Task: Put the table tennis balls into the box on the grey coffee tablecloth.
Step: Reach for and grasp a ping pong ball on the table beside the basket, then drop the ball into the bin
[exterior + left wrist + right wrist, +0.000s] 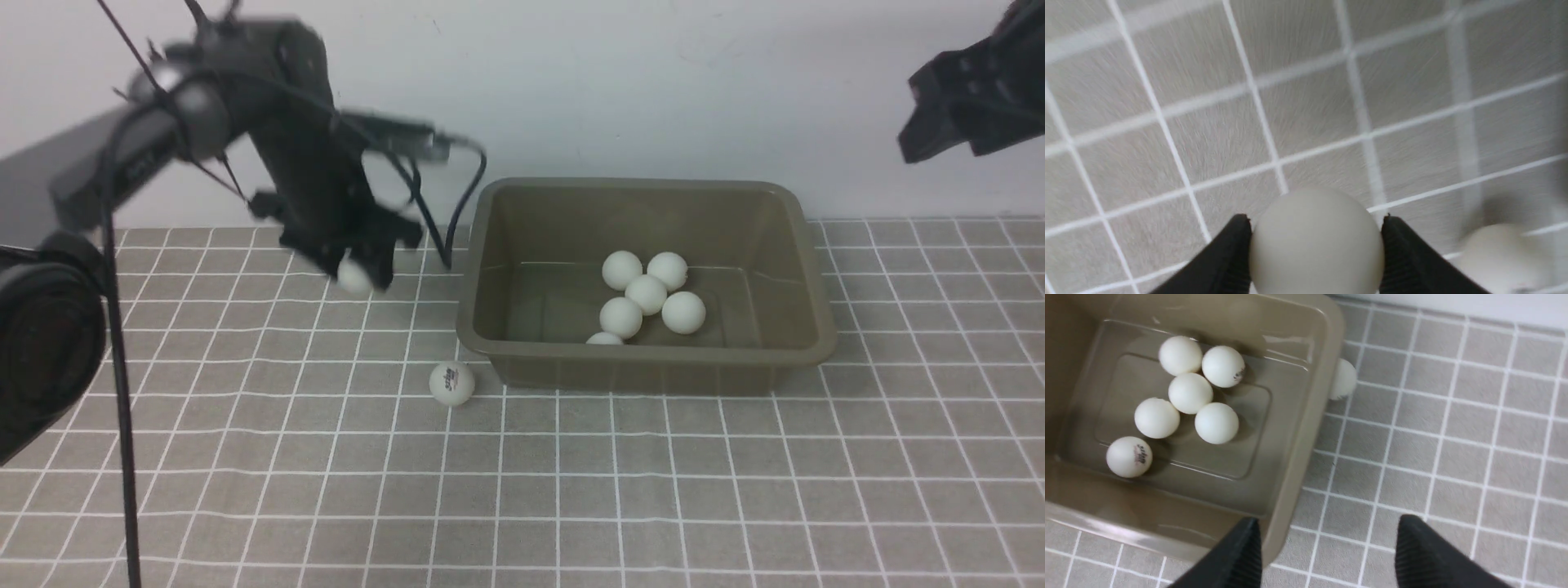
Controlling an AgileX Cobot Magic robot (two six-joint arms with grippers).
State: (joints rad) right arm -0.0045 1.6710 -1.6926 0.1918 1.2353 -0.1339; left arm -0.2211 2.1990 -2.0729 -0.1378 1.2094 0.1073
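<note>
The olive-brown box (490, 245) stands on the grey coffee tablecloth (653, 490) at the back middle. Several white table tennis balls (647, 294) lie in it; they also show in the right wrist view (1190, 393). My left gripper (357, 273) is shut on one white ball (1316, 241) and holds it above the cloth, left of the box. Another ball with a dark logo (451, 382) lies on the cloth by the box's front left corner, and shows blurred in the left wrist view (1498, 257). My right gripper (1327, 539) is open and empty, high at the right.
A white wall stands behind the tablecloth. One ball (1343, 379) lies on the cloth against the box's outer wall in the right wrist view. Black cables (457, 204) hang from the left arm near the box's left rim (473, 269).
</note>
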